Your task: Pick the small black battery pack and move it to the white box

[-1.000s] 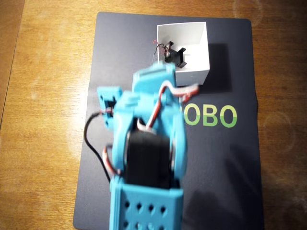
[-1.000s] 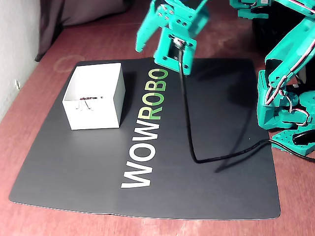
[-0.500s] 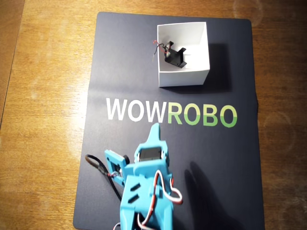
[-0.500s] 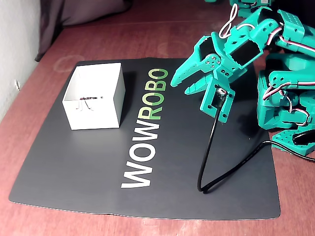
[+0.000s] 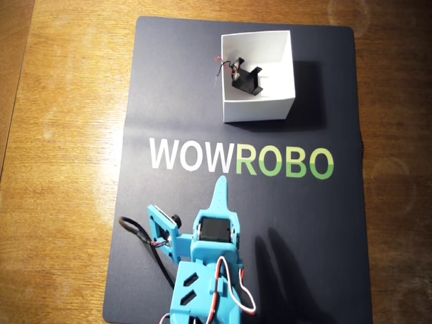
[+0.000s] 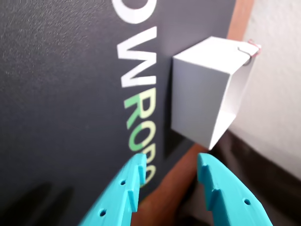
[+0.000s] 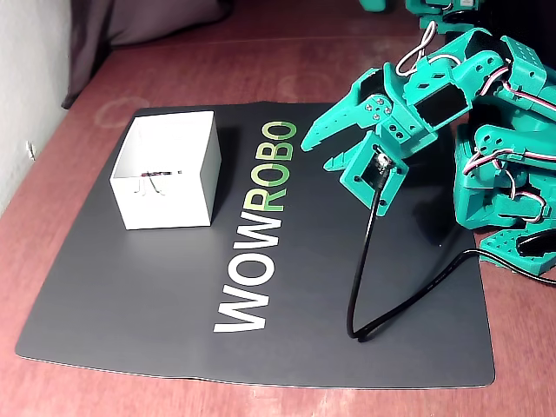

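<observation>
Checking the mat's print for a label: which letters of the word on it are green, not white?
The last four, ROBO: they are green, while WOW before them is white on the dark mat.

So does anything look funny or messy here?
Only a little: the battery pack lies tilted inside the white box, and its thin wires hang over one wall. Nothing is spilled or broken.

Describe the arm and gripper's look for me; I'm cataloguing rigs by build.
The arm is teal-blue printed plastic with round holes in its plates and a black servo showing in its frame. Thin red-and-white wires loop along its joints. The gripper has two tapering pointed fingers with stepped inner edges and small holes. A black cable hangs from the wrist camera onto the mat.
</observation>
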Motion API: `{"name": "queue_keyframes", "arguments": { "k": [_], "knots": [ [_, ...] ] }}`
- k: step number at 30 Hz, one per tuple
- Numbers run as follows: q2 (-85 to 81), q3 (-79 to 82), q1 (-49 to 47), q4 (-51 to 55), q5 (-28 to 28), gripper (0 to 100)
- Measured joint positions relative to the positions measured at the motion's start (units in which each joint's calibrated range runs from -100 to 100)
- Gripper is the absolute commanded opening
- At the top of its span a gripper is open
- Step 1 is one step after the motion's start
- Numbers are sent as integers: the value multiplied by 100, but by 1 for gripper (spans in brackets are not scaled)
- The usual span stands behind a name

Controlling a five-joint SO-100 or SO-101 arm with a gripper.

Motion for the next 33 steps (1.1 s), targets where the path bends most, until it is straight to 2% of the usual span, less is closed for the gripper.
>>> {"name": "queue_keyframes", "arguments": {
  "k": [10, 12, 18, 20, 33],
  "knots": [
    [-169, 9, -210, 1291, -210, 10],
    [-169, 9, -210, 1343, -210, 6],
    [-178, 309, -210, 1361, -210, 4],
    [-186, 391, -210, 1361, -210, 1],
    [-178, 409, -222, 1361, -210, 1]
  ]
}}
